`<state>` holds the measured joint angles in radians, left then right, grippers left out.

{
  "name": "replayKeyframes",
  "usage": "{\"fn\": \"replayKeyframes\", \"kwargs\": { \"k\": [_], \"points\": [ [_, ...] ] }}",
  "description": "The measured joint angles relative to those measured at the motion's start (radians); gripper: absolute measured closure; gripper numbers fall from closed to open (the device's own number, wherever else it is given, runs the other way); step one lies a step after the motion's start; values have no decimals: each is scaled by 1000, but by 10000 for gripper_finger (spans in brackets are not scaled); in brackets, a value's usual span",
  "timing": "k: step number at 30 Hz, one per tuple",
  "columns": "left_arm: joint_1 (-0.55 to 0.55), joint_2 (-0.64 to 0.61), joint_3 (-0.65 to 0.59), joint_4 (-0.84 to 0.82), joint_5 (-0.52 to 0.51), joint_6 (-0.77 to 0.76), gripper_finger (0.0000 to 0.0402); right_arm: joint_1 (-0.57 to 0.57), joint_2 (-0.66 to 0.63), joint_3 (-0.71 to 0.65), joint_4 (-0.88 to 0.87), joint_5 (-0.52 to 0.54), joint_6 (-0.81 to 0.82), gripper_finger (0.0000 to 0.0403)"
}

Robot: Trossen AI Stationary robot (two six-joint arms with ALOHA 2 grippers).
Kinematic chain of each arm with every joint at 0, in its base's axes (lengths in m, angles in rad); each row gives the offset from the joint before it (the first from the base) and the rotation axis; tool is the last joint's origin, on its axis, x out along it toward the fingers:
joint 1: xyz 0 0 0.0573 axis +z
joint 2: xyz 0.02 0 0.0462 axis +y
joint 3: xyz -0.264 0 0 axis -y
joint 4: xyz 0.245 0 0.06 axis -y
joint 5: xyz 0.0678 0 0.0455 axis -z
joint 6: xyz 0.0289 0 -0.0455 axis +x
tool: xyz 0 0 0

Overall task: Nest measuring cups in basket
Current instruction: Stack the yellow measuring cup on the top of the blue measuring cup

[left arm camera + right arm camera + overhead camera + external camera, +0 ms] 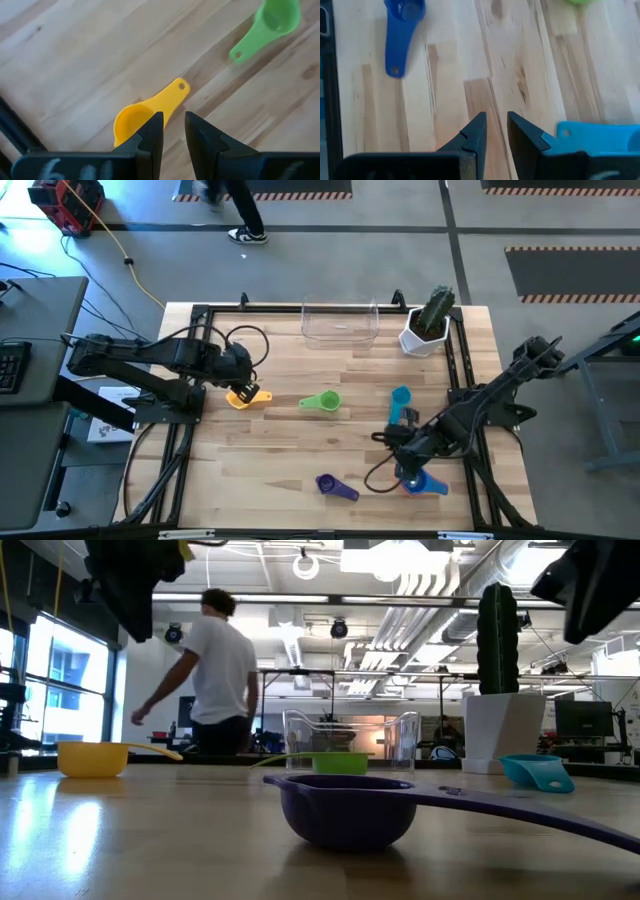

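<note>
On the wooden table a yellow cup (247, 396) lies at the left, a green cup (322, 402) in the middle, a teal cup (401, 397) to its right, a purple cup (335, 486) near the front and a blue cup (428, 484) at the front right. The clear basket (340, 323) stands at the far edge. My left gripper (174, 131) hovers over the yellow cup (145, 112), narrowly open and empty. My right gripper (496, 131) hovers over bare wood, narrowly open and empty, between a dark blue cup (402, 20) and a light blue handle (600, 137).
A white pot with a green cactus (428, 325) stands right of the basket. Black frame rails run along the table's sides. In the low view a person (215, 665) walks behind the table, and the purple cup (350, 808) lies nearest.
</note>
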<state>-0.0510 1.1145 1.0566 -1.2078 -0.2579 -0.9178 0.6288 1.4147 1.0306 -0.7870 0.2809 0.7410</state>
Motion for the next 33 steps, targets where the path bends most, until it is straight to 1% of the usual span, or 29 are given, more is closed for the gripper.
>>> {"fn": "replayKeyframes", "kwargs": {
  "k": [4,8,12,14,18,22,33],
  "points": [
    [28,0,-35,4,65,-9,321,-33,0,0,38,-1,-36,334],
    [49,0,-96,6,117,2,295,-63,0,0,45,0,-43,334],
    [52,0,-171,51,130,-76,273,-87,0,0,44,0,-45,334],
    [48,0,-206,93,147,-83,268,-95,0,0,44,0,-46,334],
    [28,0,-264,200,194,-69,266,-114,0,0,44,-1,-47,334],
    [6,0,-308,276,197,-75,268,-133,0,0,44,-2,-50,334],
    [-26,0,-393,301,197,-102,270,-158,0,0,44,-3,-46,334]
  ]
}}
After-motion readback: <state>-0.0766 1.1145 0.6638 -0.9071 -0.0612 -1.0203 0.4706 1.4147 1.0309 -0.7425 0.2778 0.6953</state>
